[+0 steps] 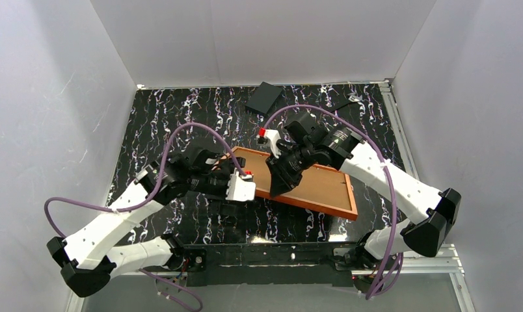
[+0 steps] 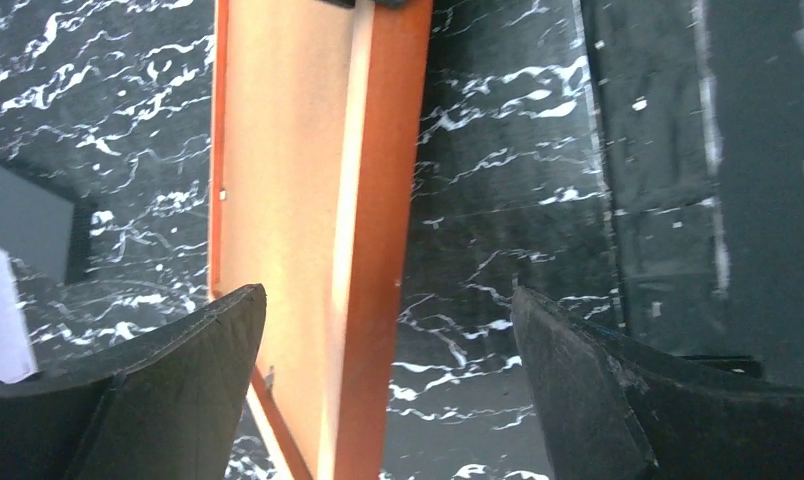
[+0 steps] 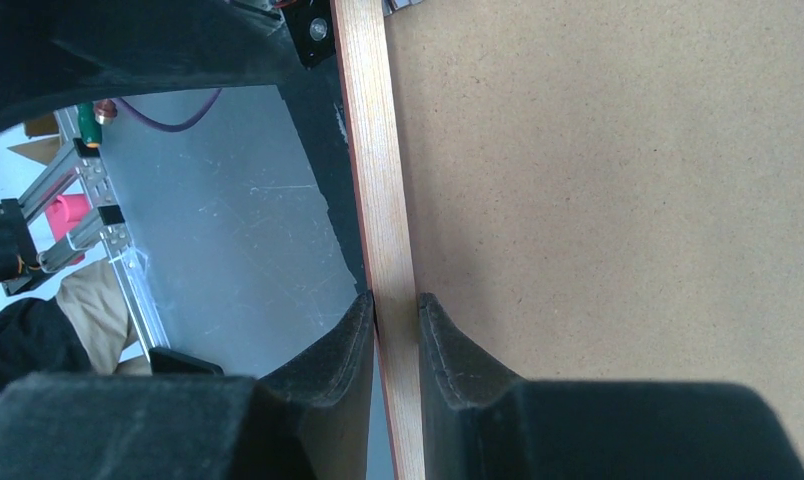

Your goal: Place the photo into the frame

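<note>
Orange frame [image 1: 324, 190] back-up, long axis left-right, rail pinched in right hand [image 3: 396, 305]; left hand [image 2: 388, 300] wide.

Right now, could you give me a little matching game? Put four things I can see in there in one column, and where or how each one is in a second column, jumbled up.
Things:
1. left gripper
2. right gripper
3. frame
4. dark flat pad

Places or states:
A. lying near the far edge of the table
B. pinched on the frame's light wood border
C. mid-table, with the brown board side facing up
D. open wide, straddling the frame's edge

Right pairs: 1-D, 2-B, 3-C, 4-A.
</note>
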{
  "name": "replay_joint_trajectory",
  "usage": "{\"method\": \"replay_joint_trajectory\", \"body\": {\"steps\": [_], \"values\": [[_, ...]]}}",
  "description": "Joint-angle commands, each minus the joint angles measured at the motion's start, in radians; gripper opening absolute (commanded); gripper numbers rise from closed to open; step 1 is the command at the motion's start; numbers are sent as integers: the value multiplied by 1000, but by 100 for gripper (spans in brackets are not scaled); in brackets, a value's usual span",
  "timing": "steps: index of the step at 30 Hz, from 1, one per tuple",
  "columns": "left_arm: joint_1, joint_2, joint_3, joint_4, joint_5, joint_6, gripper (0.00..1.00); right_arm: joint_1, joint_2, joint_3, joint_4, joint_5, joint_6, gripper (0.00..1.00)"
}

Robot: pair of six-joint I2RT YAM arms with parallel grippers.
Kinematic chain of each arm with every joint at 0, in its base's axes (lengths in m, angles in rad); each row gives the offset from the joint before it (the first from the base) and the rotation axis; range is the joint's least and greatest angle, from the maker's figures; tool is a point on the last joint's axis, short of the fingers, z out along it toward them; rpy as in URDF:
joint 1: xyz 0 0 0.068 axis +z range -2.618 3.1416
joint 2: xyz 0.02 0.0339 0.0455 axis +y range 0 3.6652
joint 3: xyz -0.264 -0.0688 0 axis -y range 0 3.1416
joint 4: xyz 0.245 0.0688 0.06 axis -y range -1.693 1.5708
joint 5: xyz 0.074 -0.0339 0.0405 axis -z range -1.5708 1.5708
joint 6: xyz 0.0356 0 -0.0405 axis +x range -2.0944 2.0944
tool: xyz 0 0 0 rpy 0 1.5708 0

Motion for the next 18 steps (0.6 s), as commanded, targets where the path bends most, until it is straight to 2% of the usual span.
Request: {"method": "replay_joint_trajectory", "body": {"steps": [1, 5, 6, 8, 10, 13, 16, 18], "values": [[-57, 20, -49, 74, -187, 55, 92, -27, -23, 50, 13, -56, 21, 1], [-81, 33, -91, 137, -259, 61, 86, -49, -32, 50, 22, -74, 26, 1], [-85, 37, -91, 141, -271, 58, 80, -51, -32, 50, 22, -75, 26, 1], [-90, 48, -78, 139, -288, 39, 60, -57, -33, 52, 16, -76, 23, 1], [-92, 53, -67, 136, -286, 27, 47, -65, -33, 54, 9, -75, 20, 1], [-95, 54, -62, 132, -285, 29, 39, -74, -29, 62, 1, -74, 17, 1], [-96, 52, -53, 121, -294, 27, 20, -77, -26, 76, -3, -57, 20, 2], [-97, 53, -40, 105, -303, 20, 11, -80, -33, 87, 0, -40, 22, 12]]}}
